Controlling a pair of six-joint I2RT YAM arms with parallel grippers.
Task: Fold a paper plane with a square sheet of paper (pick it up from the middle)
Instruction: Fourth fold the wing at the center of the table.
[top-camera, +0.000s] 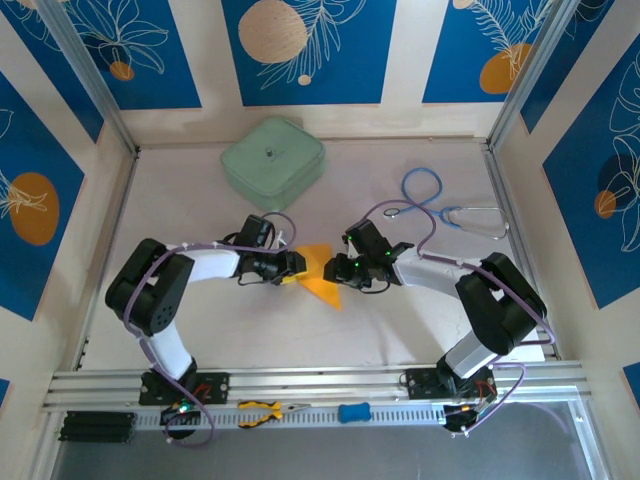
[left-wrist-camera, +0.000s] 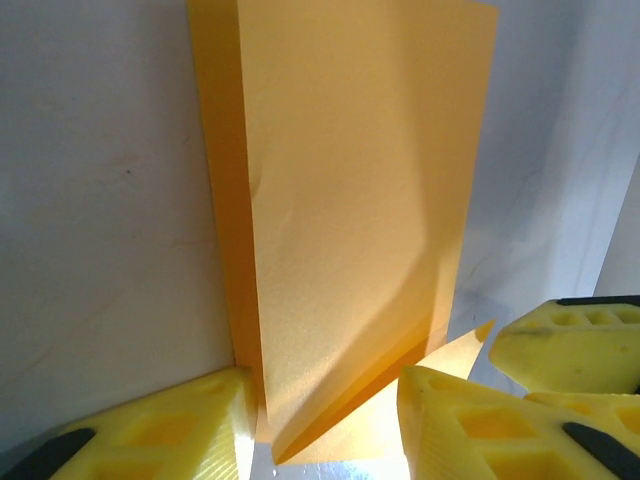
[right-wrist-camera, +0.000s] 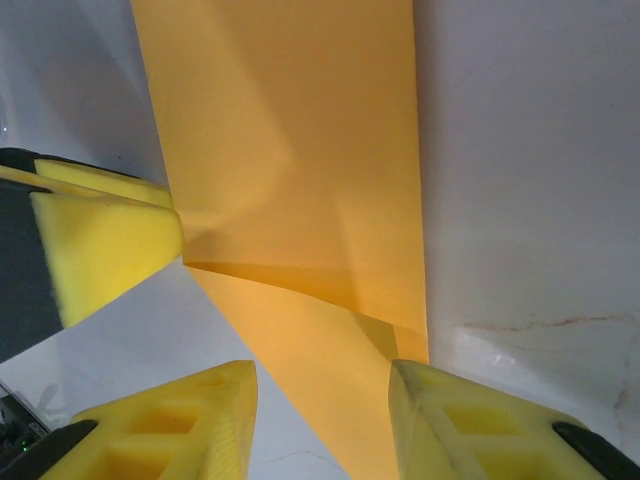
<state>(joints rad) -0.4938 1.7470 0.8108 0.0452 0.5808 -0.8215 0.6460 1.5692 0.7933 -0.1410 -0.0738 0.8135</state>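
Observation:
The square sheet of paper lies partly folded on the white table, orange-yellow, with one point toward the near right. My left gripper is at its left edge and my right gripper at its right edge, tips facing each other. In the left wrist view the paper shows a lengthwise fold and a raised flap; the left gripper stands open astride its near corner. In the right wrist view the paper lies with a diagonal flap, and the right gripper is open over it. Neither pinches the sheet.
A mint-green rounded case sits at the back. A blue stethoscope with metal ear tubes lies at the back right. Yellow-handled pliers and a small blue object rest on the front rail.

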